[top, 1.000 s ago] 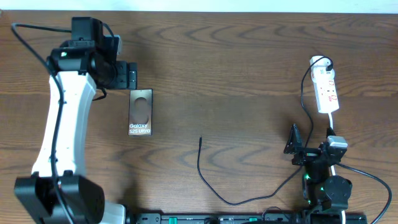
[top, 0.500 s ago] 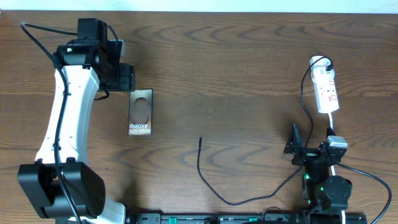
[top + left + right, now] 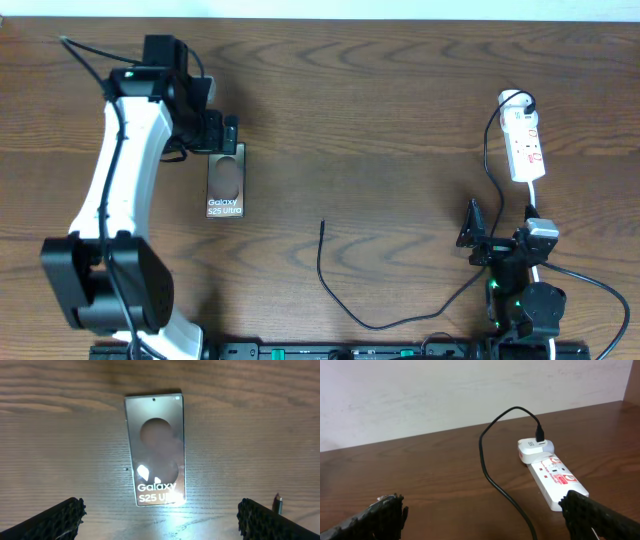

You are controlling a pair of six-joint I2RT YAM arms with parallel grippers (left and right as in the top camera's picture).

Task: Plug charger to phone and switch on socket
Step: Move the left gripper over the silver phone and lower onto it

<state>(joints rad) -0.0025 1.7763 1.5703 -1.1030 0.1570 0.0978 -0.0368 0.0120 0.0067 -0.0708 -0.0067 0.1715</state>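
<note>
The phone [image 3: 226, 185], a bronze slab with white "Galaxy" lettering, lies flat left of centre; it also shows in the left wrist view [image 3: 155, 450]. My left gripper [image 3: 226, 133] is open and empty, above the table at the phone's far end, and the phone lies below it. The charger, a thin black cable [image 3: 345, 312], has its free tip [image 3: 322, 224] [image 3: 278, 505] on the table right of the phone. Its white plug [image 3: 514, 100] sits in the socket [image 3: 526, 148]. My right gripper [image 3: 478, 238] is open and empty, near the front edge [image 3: 482, 510].
The right wrist view shows the socket [image 3: 555, 477] with red markings, the white plug [image 3: 534, 449] and the black cable [image 3: 495, 477] crossing the brown table towards the camera. A pale wall stands behind the table.
My left arm has come down a little, bringing its gripper lower at the phone's far end. The right arm, cable and phone have not moved.
</note>
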